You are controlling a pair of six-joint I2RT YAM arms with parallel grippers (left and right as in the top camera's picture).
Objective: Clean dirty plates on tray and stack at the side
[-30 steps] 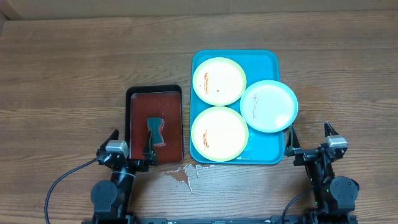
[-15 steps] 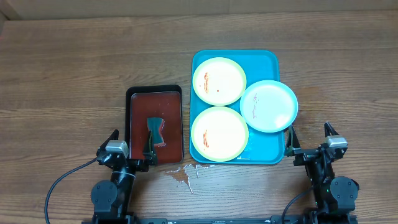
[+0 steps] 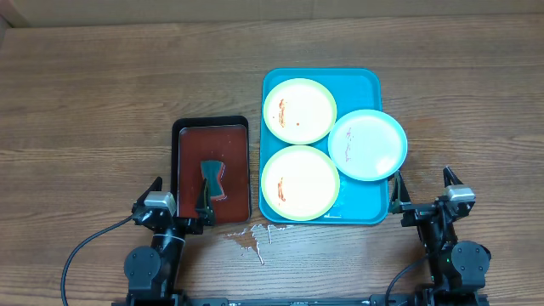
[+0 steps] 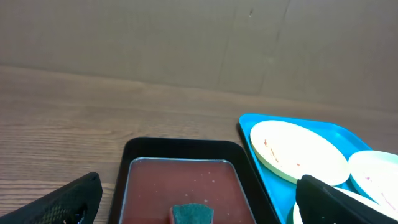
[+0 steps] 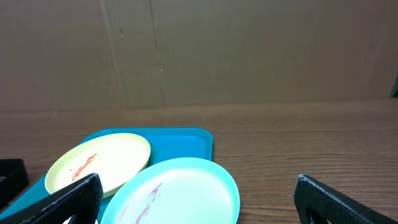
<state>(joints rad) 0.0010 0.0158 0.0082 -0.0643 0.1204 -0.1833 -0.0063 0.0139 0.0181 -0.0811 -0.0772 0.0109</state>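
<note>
Three smeared plates lie on the turquoise tray (image 3: 358,85): a yellow-green rimmed plate (image 3: 299,110) at the back, a second yellow-green rimmed plate (image 3: 299,183) at the front, and a light blue rimmed plate (image 3: 367,144) overhanging the tray's right rim. My left gripper (image 3: 177,204) is open and empty at the front of the black tray. My right gripper (image 3: 422,194) is open and empty just right of the tray's front corner. The right wrist view shows the blue plate (image 5: 180,190) close ahead, the back plate (image 5: 99,162) behind it.
A black tray (image 3: 180,157) with a reddish-brown inside stands left of the turquoise tray, a green sponge (image 3: 212,177) in it; the sponge also shows in the left wrist view (image 4: 193,214). A small spill (image 3: 246,238) marks the table near the front. A cardboard wall stands behind.
</note>
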